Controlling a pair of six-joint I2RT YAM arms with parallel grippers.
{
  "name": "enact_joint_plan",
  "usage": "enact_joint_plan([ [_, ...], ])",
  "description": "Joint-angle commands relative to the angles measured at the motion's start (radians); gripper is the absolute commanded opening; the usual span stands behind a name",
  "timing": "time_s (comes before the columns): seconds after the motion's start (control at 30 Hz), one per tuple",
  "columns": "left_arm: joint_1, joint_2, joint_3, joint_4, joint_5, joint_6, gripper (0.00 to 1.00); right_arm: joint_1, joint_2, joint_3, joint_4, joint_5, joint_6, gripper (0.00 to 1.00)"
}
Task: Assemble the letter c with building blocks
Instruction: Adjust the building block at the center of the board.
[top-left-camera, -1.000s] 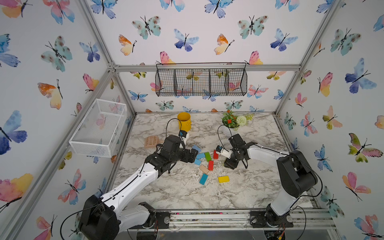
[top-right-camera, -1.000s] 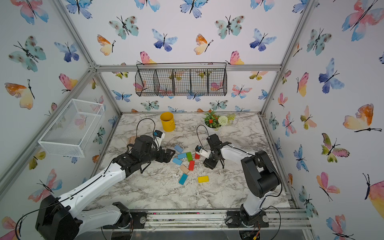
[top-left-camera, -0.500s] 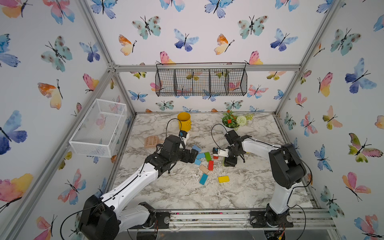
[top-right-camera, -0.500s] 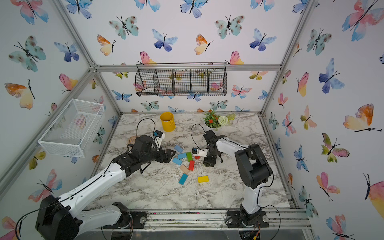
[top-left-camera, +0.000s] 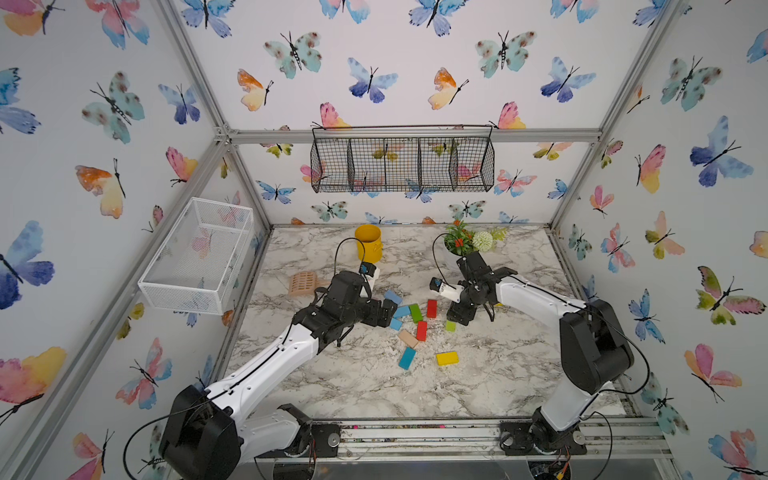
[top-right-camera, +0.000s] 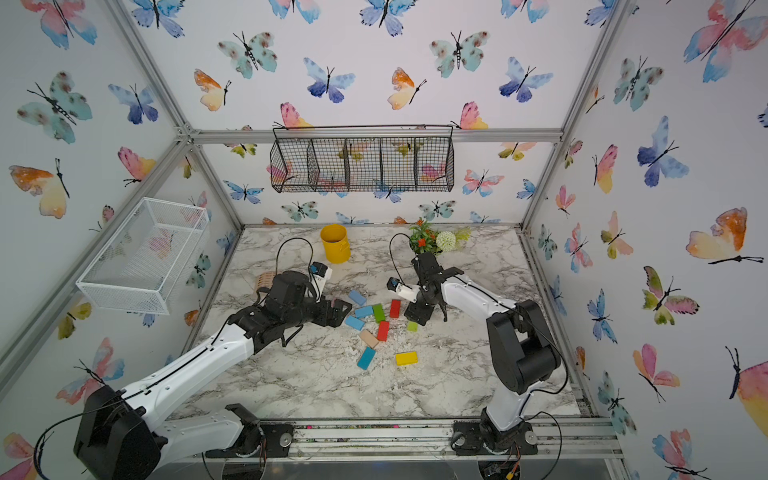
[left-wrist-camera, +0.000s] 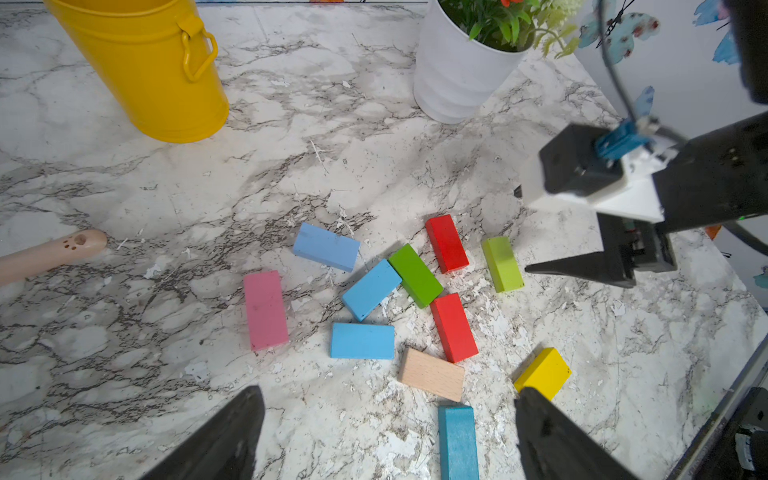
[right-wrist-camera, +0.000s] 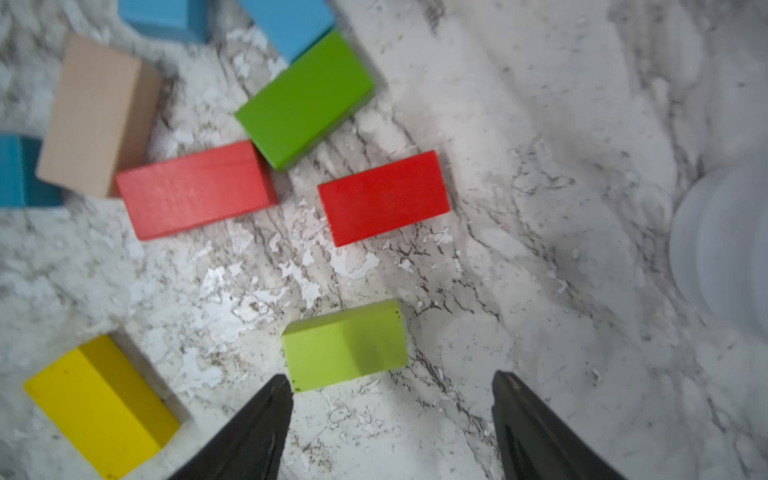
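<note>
The building blocks lie loose and flat mid-table in both top views: blue (top-left-camera: 392, 297), green (top-left-camera: 415, 312), two red ones (top-left-camera: 432, 308), tan (top-left-camera: 408, 339), teal (top-left-camera: 407, 358), yellow (top-left-camera: 447, 358) and lime (top-left-camera: 450, 326). A pink block (left-wrist-camera: 265, 309) shows in the left wrist view. My left gripper (top-left-camera: 388, 311) hovers open at the cluster's left edge, with the teal block (left-wrist-camera: 457, 440) on the table below its gap. My right gripper (top-left-camera: 459, 318) stands open at the right edge, holding nothing. The lime block (right-wrist-camera: 345, 345) lies just past its fingertips (right-wrist-camera: 266, 415).
A yellow bucket (top-left-camera: 368, 243) and a white potted plant (top-left-camera: 465, 245) stand at the back of the marble table. A tan slotted scoop (top-left-camera: 303, 284) lies behind my left arm. A white wire basket (top-left-camera: 199, 253) hangs on the left wall, a black one (top-left-camera: 401, 166) on the back wall.
My right gripper's jaws have spread wider and drawn back a little. The lime block now shows free on the table by its tips. My left arm has stayed put.
</note>
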Motion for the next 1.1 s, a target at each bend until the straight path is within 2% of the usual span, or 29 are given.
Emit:
enact_joint_plan([
  [0.0,0.001,-0.002,-0.011,0.008,0.023,-0.015,0.95,-0.004,-0.077,-0.086,0.097,-0.041,0.320,0.73],
  [0.17,0.000,-0.018,-0.010,0.006,0.028,-0.020,0.95,-0.004,-0.196,-0.191,0.183,-0.068,0.701,0.67],
  [0.27,0.001,-0.033,-0.013,0.006,0.026,-0.028,0.95,-0.005,-0.279,-0.283,0.253,-0.031,0.921,0.67],
  [0.33,0.001,-0.035,-0.016,0.006,0.033,-0.029,0.95,-0.005,-0.325,-0.333,0.291,-0.019,1.011,0.66],
  [0.4,0.001,-0.034,-0.020,0.006,0.040,-0.035,0.94,-0.004,-0.363,-0.369,0.287,0.046,1.112,0.66],
  [0.5,0.000,-0.037,-0.028,0.008,0.046,-0.048,0.94,-0.004,-0.393,-0.427,0.304,0.081,1.207,0.65],
  [0.83,0.001,-0.057,-0.047,0.017,0.062,-0.058,0.94,0.011,-0.319,-0.499,0.417,0.040,1.281,0.60],
  [1.07,0.001,-0.051,-0.047,0.017,0.068,-0.032,0.94,0.012,-0.217,-0.465,0.466,0.027,1.295,0.55],
])
